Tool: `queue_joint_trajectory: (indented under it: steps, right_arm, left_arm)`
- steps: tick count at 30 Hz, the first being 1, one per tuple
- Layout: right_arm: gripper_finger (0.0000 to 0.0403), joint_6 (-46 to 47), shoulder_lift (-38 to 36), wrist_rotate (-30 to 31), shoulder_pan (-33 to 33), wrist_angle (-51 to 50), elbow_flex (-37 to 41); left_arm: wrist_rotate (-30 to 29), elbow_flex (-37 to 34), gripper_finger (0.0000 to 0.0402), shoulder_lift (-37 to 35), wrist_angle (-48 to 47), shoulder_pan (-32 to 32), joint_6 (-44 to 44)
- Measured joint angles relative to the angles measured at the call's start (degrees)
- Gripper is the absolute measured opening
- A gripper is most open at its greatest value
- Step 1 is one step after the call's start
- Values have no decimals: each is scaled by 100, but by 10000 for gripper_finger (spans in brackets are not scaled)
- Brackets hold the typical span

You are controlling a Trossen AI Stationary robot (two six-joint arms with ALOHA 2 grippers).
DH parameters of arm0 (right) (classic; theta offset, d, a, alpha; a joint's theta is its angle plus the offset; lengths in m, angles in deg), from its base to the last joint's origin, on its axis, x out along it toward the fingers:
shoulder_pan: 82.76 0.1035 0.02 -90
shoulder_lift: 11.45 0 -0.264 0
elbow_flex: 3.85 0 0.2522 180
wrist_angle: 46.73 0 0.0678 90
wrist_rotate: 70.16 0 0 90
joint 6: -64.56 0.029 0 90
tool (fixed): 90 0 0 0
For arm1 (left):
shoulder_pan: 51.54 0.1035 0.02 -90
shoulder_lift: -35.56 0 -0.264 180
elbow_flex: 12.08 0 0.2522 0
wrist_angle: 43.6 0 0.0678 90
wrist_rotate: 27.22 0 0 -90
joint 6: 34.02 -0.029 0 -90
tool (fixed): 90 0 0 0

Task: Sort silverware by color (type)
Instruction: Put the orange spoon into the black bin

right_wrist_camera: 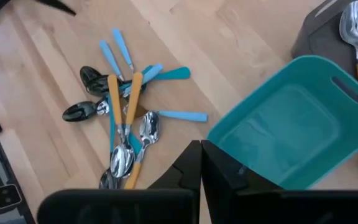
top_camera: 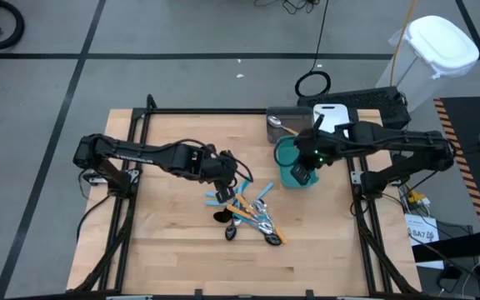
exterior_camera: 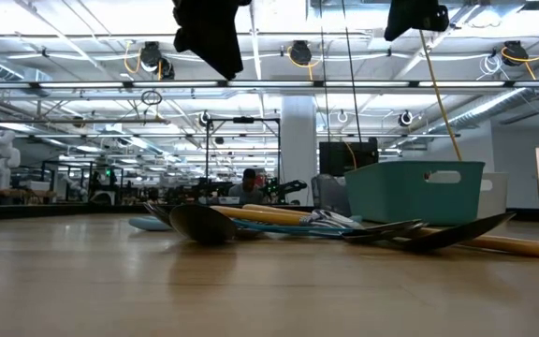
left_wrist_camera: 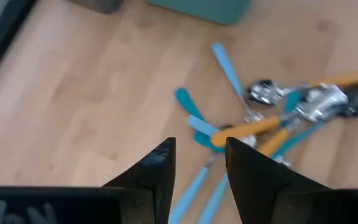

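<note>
The silverware (top_camera: 244, 212) lies in a crossed pile on the wooden table: light-blue-handled pieces, orange-handled ones with silver heads, and dark spoons (right_wrist_camera: 82, 112). My left gripper (left_wrist_camera: 201, 144) hovers part open high above the pile's far left side (top_camera: 227, 179); nothing is between its fingers. My right gripper (right_wrist_camera: 201, 149) is shut and empty above the teal bin (top_camera: 288, 154). That bin (right_wrist_camera: 284, 134) shows a bare floor. One orange-handled spoon (right_wrist_camera: 356, 31) lies in the gray bin (top_camera: 280, 129) behind it.
A white bin (top_camera: 332, 117) stands to the right of the gray one at the table's far edge. Bare wood lies near and left of the pile. In the low view a person (exterior_camera: 249, 178) sits far behind the table.
</note>
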Motion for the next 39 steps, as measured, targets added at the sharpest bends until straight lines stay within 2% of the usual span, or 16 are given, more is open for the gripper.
queue_joint_trajectory:
  steps: [3, 7, 14, 20, 27, 35, 39]
  right_arm:
    - [4, 114, 0, 135, 151, -19, 0]
    - [4, 211, 0, 278, 335, -22, 0]
    - [4, -318, 33, 281, 452, -81, 0]
    - [4, -148, 31, 282, 507, -415, 0]
    - [4, -310, 31, 273, 681, -1006, 0]
    - [4, -176, 6, 248, 740, -1268, 0]
    - [4, -121, -56, 252, 740, -1329, 0]
  left_arm:
    - [174, 0, 140, 2, -23, -135, 40]
    - [947, 0, 140, 2, -9, -138, -140]
    - [1117, 2, 140, 105, 706, -221, -1210]
    - [1690, -2, 140, 611, 1317, -293, -1348]
    - [1886, -8, 141, 1248, 1731, -522, -1233]
    - [2026, -8, 141, 1322, 2346, -496, -1183]
    - [2009, -7, 141, 1322, 2132, -363, -1366]
